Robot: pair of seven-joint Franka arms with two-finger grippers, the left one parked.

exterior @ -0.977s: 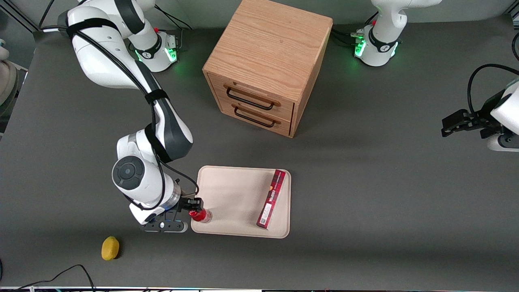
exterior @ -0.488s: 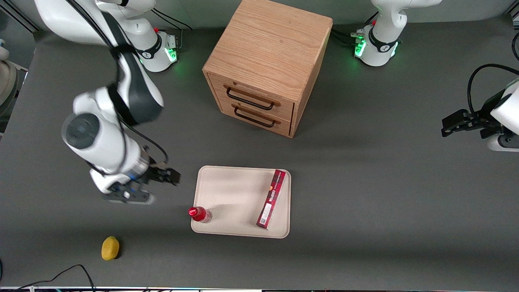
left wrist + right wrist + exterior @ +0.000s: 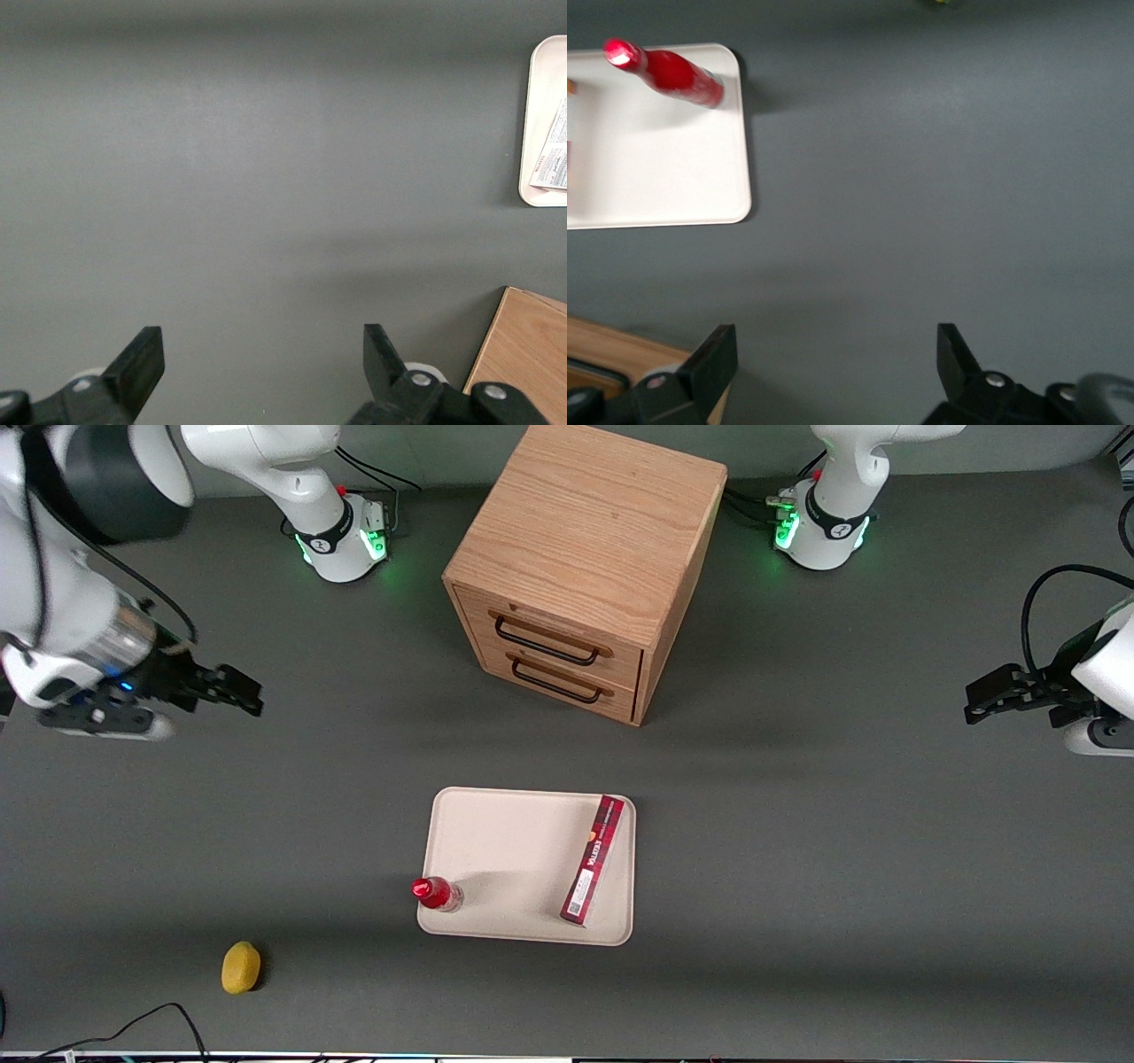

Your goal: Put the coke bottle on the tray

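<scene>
The coke bottle (image 3: 436,894), with red cap and red label, stands upright on the cream tray (image 3: 514,850), at the tray's corner nearest the front camera on the working arm's side. It also shows in the right wrist view (image 3: 666,72) on the tray (image 3: 673,177). My gripper (image 3: 237,689) is open and empty, raised above the bare table, well away from the tray toward the working arm's end and farther from the front camera. In the right wrist view the gripper (image 3: 833,354) has only grey table between its fingers.
A long red box (image 3: 593,860) lies on the tray toward the parked arm's side. A wooden drawer cabinet (image 3: 585,567) stands farther from the front camera than the tray. A yellow lemon (image 3: 240,966) lies near the table's front edge.
My gripper let go of the coke bottle, which stays standing on the tray. The arm then rose and swung away toward the working arm's end of the table.
</scene>
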